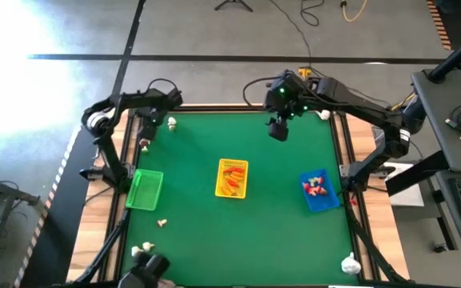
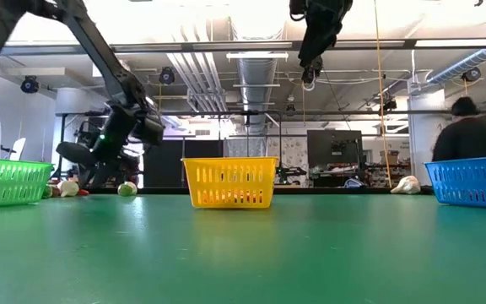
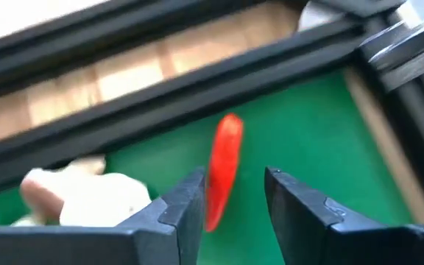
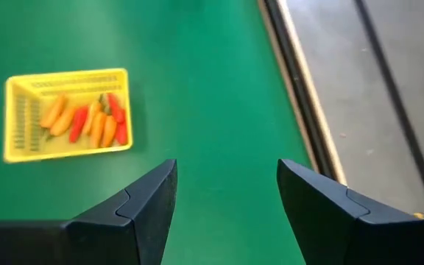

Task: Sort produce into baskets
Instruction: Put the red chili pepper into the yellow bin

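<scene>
Red pepper (image 3: pixel 223 165) lies between the half-open left hand (image 3: pixel 234 195) fingers, far behind the green basket (image 1: pixel 144 190). Squeeze its middle gently. Right hand (image 4: pixel 227 199) hangs open, empty.

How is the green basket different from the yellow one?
The green basket sits near the table's left edge and looks empty, while the yellow basket sits mid-table and holds orange and red pieces. The green one lies slightly askew; the yellow one lies straight. Both are small rectangular trays with perforated sides.
</scene>
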Robot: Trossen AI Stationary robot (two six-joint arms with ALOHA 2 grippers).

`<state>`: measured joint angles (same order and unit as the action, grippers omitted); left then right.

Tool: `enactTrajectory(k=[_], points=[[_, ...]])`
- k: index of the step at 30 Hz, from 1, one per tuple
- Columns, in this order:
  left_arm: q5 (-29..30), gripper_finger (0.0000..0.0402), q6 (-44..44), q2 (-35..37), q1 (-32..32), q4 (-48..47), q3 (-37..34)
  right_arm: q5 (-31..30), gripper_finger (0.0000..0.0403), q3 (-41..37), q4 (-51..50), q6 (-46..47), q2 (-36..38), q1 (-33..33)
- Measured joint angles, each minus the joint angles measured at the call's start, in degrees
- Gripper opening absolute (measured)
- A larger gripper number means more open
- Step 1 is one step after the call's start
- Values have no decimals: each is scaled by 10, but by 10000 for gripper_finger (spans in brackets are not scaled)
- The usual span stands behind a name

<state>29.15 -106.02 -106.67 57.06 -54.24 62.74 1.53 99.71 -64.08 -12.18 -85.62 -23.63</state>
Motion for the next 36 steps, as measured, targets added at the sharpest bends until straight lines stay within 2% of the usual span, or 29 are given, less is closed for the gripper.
enactTrajectory(k=[5,10,17,23,30,36], points=[[-55,123,-39,-58,5,-67,52,33,226,-12,-39,-15,0,-26],[-68,103,9,-82,6,-82,80,47,226,-29,-57,-20,7,-52],[-102,9,39,-64,6,-55,91,49,226,-38,-59,-43,12,-68],[-100,7,79,-35,-4,-54,84,49,226,-39,-54,-60,12,-72],[-78,2,157,5,-95,-16,86,49,226,-39,-24,-64,12,-72],[-134,2,323,58,-209,85,87,49,226,-39,-25,-58,12,-72]])
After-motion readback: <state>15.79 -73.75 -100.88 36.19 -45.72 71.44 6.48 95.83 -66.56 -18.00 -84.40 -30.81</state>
